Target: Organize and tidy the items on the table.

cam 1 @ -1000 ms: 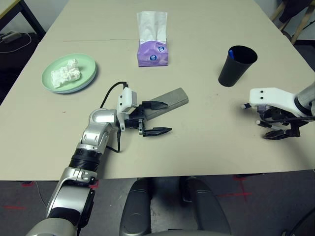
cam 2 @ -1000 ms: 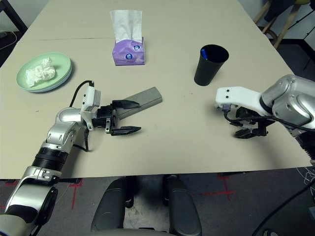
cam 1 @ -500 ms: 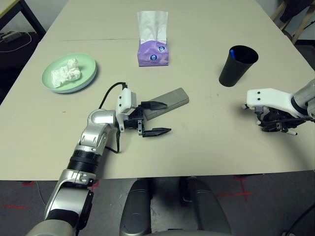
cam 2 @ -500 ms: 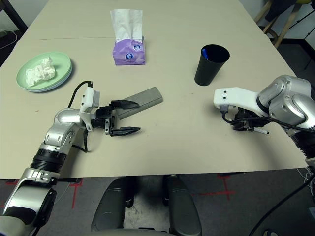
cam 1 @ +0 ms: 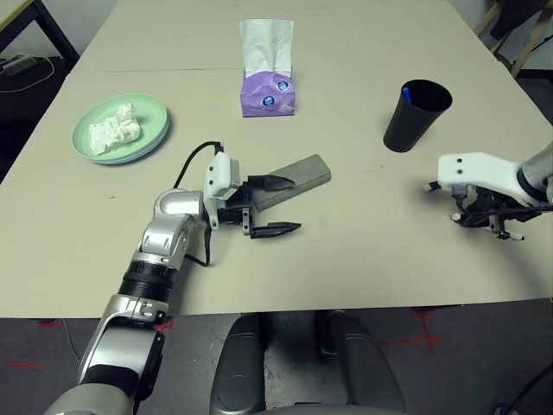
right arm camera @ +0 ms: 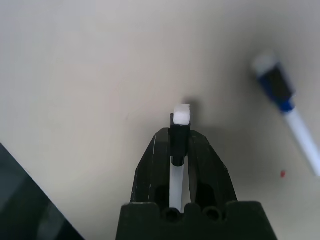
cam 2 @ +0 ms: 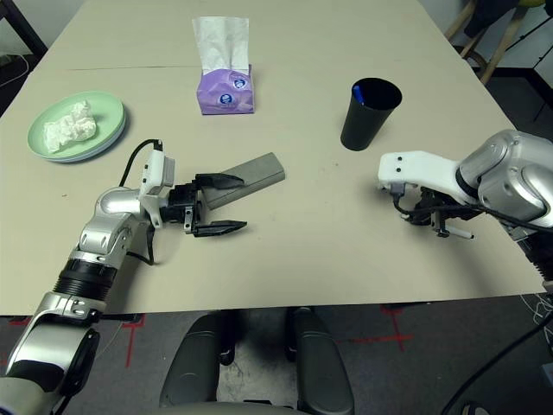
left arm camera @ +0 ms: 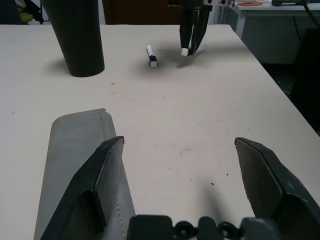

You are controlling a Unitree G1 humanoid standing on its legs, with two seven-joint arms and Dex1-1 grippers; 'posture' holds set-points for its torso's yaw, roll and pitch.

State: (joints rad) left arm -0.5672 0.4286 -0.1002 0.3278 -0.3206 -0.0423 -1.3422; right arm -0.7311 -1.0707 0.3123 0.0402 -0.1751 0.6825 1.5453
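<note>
My right gripper (cam 1: 486, 216) hangs low over the table (cam 1: 363, 259) at the right, shut on a white pen (right arm camera: 175, 172) that sticks out past its fingertips. A second pen (right arm camera: 286, 105) with a blue band lies on the table close by. Near the table's middle my left gripper (cam 1: 272, 206) stands open, its far finger hovering over the grey glasses case (cam 1: 294, 175). The black cup (cam 1: 416, 114) holds a blue-capped pen (cam 1: 406, 89). A purple tissue box (cam 1: 268, 93) stands at the back. A crumpled tissue (cam 1: 115, 130) lies on the green plate (cam 1: 157, 121).
The table's front edge runs just below both arms, and its right edge lies close to my right arm. Wooden chair legs (cam 1: 527, 39) stand beyond the far right corner. Cables (cam 1: 26, 65) lie on the floor at the far left.
My right gripper has gone from open to shut on the pen and now holds it just off the table. The left arm and the other items have not moved.
</note>
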